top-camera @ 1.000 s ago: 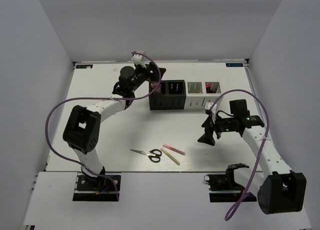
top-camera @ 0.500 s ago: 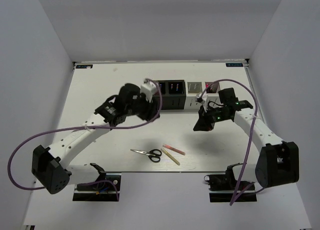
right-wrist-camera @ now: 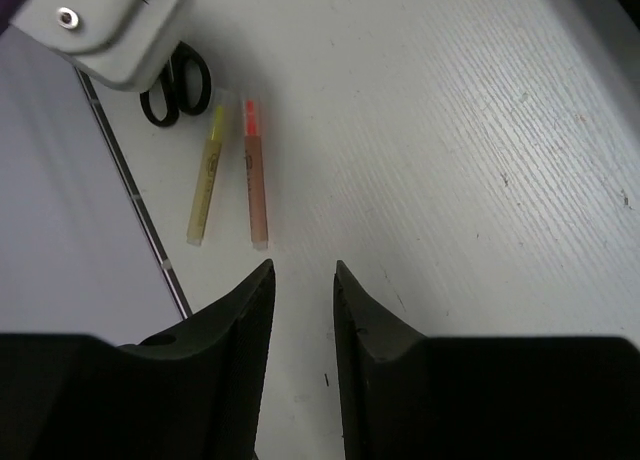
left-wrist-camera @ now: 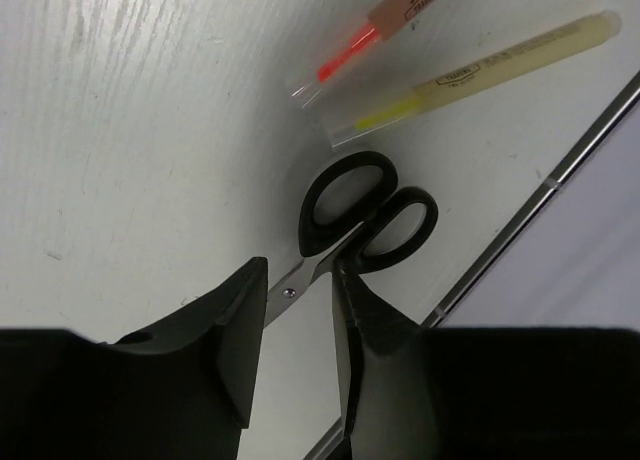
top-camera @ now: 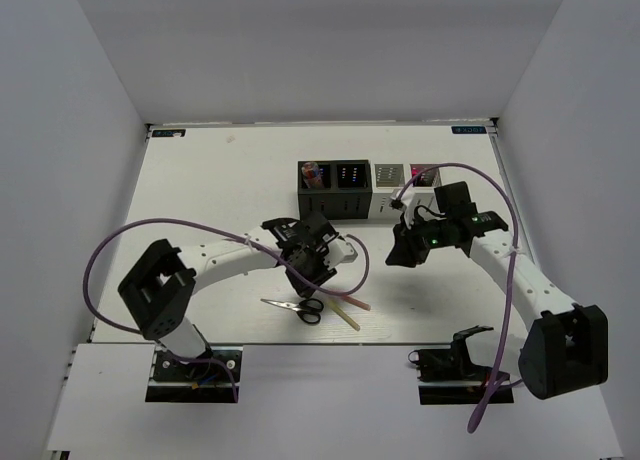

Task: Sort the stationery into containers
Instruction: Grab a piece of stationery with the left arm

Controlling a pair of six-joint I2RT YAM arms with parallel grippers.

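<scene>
Since a second ago the left gripper (left-wrist-camera: 300, 270) has swung from the bins down to the table's (top-camera: 200, 180) near edge. Its jaws are partly drawn in but still gapped, and they straddle the scissors (left-wrist-camera: 335, 255) at the neck beside the black loops, probably the narrowest firm spot to pinch, with no grip visible yet. Just beyond lie the pink stick (left-wrist-camera: 405, 5) and yellow stick (left-wrist-camera: 500, 65), side by side. Past them the right gripper (right-wrist-camera: 303, 270) hovers slightly apart and empty, seemingly aimed at them, and the row of four bins (top-camera: 365, 205) waits toward the far edge.
</scene>
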